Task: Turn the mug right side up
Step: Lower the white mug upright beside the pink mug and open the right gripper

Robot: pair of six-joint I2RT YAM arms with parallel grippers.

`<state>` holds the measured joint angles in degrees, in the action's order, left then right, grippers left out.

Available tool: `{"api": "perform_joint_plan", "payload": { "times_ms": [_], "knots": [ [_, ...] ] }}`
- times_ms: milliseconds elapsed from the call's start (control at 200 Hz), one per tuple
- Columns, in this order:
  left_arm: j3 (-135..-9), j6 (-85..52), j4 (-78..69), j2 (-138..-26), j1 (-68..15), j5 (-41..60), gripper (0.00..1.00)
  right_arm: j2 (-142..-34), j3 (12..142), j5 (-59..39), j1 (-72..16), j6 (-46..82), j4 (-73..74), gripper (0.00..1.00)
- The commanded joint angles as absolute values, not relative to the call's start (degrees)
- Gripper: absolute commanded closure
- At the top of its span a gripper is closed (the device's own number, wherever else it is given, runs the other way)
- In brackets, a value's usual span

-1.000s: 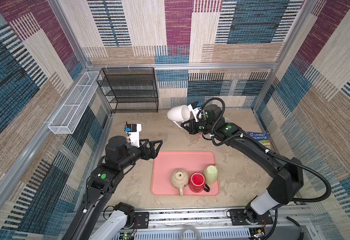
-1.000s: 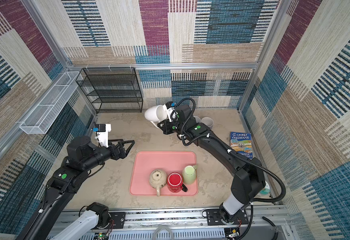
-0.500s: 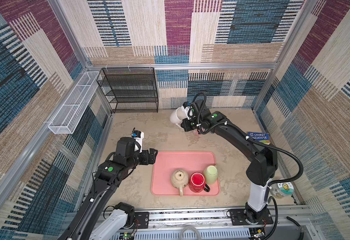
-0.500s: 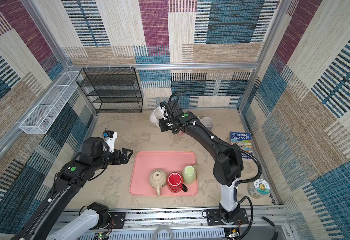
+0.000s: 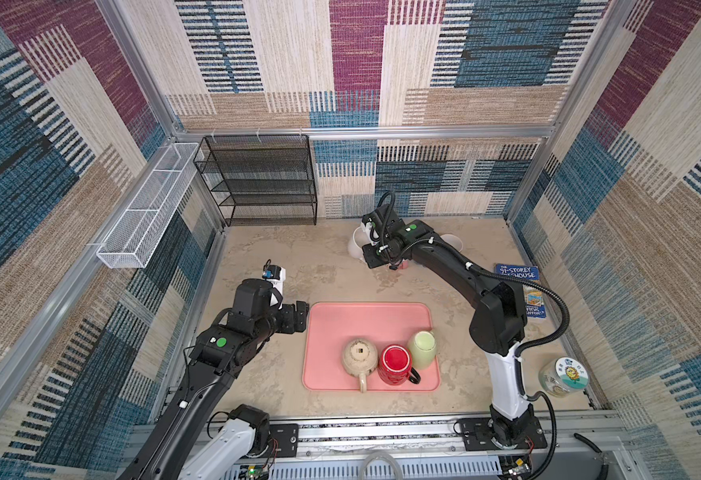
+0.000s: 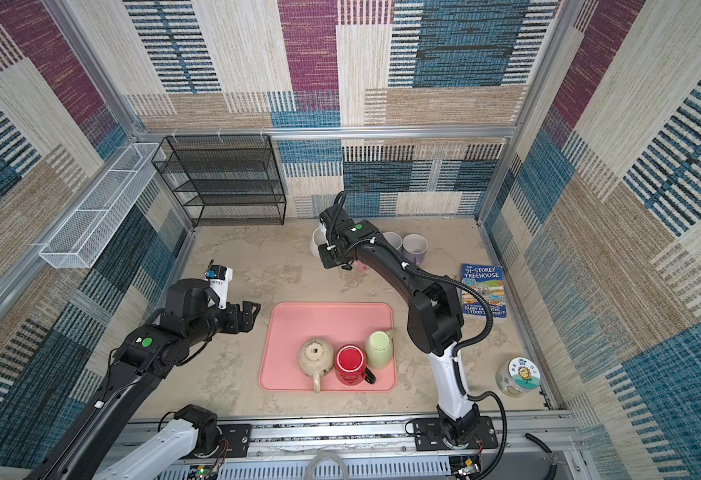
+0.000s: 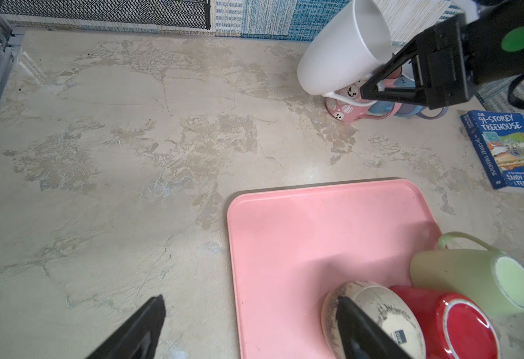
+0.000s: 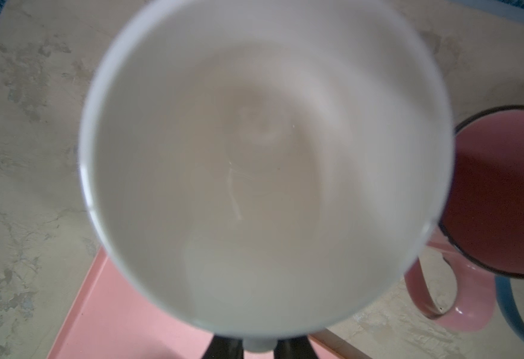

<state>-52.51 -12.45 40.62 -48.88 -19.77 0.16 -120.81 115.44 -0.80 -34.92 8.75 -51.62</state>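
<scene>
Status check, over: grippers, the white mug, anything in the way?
Left gripper open beside pink tray. Right gripper shut on white mug handle; mug tilted, mouth angled up. Pink mug close beside it.

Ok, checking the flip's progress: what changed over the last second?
The right gripper, still holding the tapered white mug by its handle, lowered it and tipped it mouth-upward; its arm folded inward. The open left gripper drew back beside the flat pink tray. The three upside-down mugs there stayed put.
</scene>
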Motion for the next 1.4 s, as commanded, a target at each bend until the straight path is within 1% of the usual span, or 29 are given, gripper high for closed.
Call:
{"api": "perform_joint_plan", "payload": {
  "times_ms": [0,220,321,481,706,856,1397],
  "knots": [
    [-52.9,-10.9,41.5,-49.3,-20.2,-1.6,0.09,-122.5,117.7,2.3,-35.1,7.7,-51.2,1.00],
    [-52.9,-10.9,41.7,-49.9,-21.0,-2.1,0.09,-128.4,125.8,7.9,-35.1,6.4,-57.1,1.00],
    [-52.8,-10.9,41.7,-49.8,-21.0,-2.2,0.09,-132.3,131.4,9.2,-35.1,5.4,-61.8,1.00],
    [-52.7,-11.0,41.7,-50.1,-21.2,-2.2,0.09,-132.3,130.0,11.2,-35.1,5.0,-61.9,1.00],
    [-52.6,-11.0,41.7,-50.3,-21.5,-2.1,0.09,-134.0,129.7,11.2,-35.0,4.9,-62.5,1.00],
    [-52.7,-11.2,41.7,-50.2,-21.5,-2.2,0.10,-135.7,130.6,13.6,-34.9,4.9,-62.6,1.00],
    [-52.6,-11.3,41.8,-50.3,-21.5,-1.8,0.10,-137.8,131.4,11.9,-34.5,4.7,-62.4,0.99]
  ]
}}
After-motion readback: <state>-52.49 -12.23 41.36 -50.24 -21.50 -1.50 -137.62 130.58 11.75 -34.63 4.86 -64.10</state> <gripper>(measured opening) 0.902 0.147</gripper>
